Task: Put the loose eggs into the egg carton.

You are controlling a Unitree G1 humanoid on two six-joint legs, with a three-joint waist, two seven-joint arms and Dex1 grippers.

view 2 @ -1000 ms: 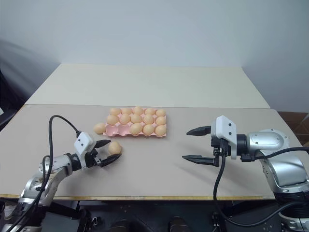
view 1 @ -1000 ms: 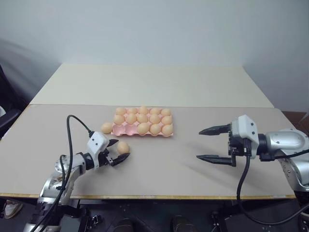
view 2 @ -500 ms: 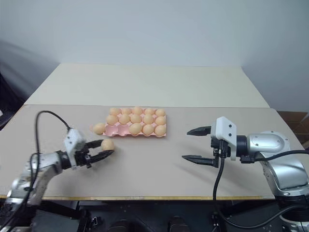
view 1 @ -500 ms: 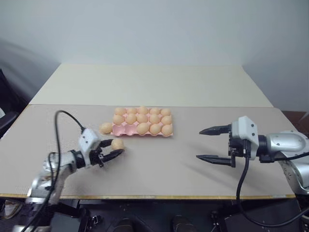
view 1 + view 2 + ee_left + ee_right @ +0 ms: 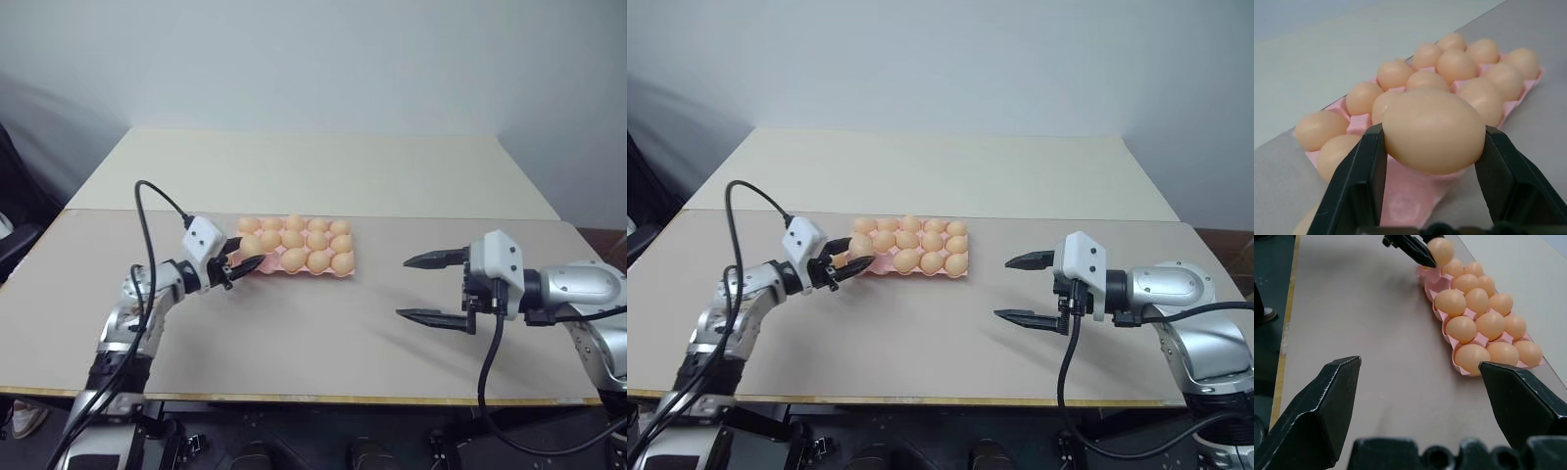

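Observation:
My left gripper [image 5: 241,262] is shut on a loose egg [image 5: 1432,117], a pale orange oval pinched between both black fingers. It hangs just above the near left corner of the pink egg carton [image 5: 270,263]. Most of the carton's cups hold eggs, and the cups [image 5: 1405,196] under the held egg show bare pink. Part of another loose egg [image 5: 1303,224] lies on the table beside that corner. My right gripper [image 5: 402,288] stands open over the table well to the right of the carton, with nothing between its fingers. The right wrist view shows the carton [image 5: 1432,281] and the held egg [image 5: 1440,249].
The carton sits mid-table on a grey board [image 5: 323,343] whose front edge runs close to me. A cream tabletop [image 5: 313,171] stretches behind it to the wall. A black cable [image 5: 147,211] loops over my left arm.
My left gripper closed on the loose egg lying in front of the carton, lifted it and carried it up to the carton's near left corner. The right gripper kept still.

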